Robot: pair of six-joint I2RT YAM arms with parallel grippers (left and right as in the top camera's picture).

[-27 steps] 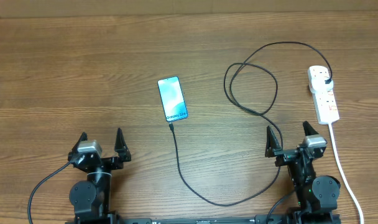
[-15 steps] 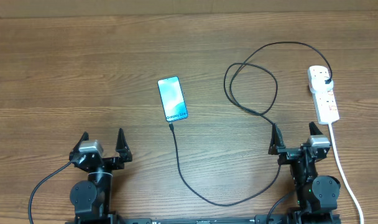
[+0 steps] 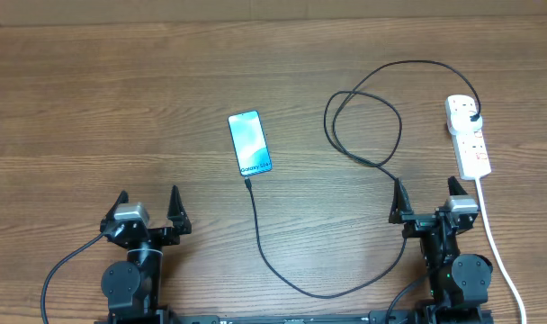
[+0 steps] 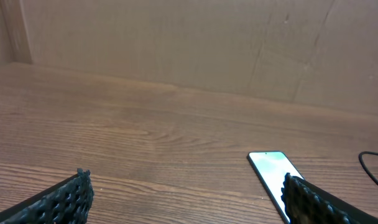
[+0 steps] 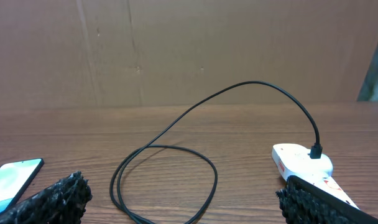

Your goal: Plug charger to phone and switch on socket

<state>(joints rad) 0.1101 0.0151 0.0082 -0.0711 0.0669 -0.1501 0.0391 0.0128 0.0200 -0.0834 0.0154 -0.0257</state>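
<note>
Two wide-open, empty pincers, my left pincer (image 3: 147, 193) and right pincer (image 3: 425, 184), sit at the near edge of the surface (image 3: 94, 99), since the charger (image 3: 255, 216) seems already joined to the phone (image 3: 250, 143) mid-surface and plugged into the socket (image 3: 469, 137) far right, leaving, I judge, its switch.

Overhead view: the phone (image 3: 250, 143) carries one line of small text at the near end of its lit screen. It reads "Galaxy"; the characters after that are too small to read. Red markings on the socket (image 3: 469, 137) are illegible.
</note>
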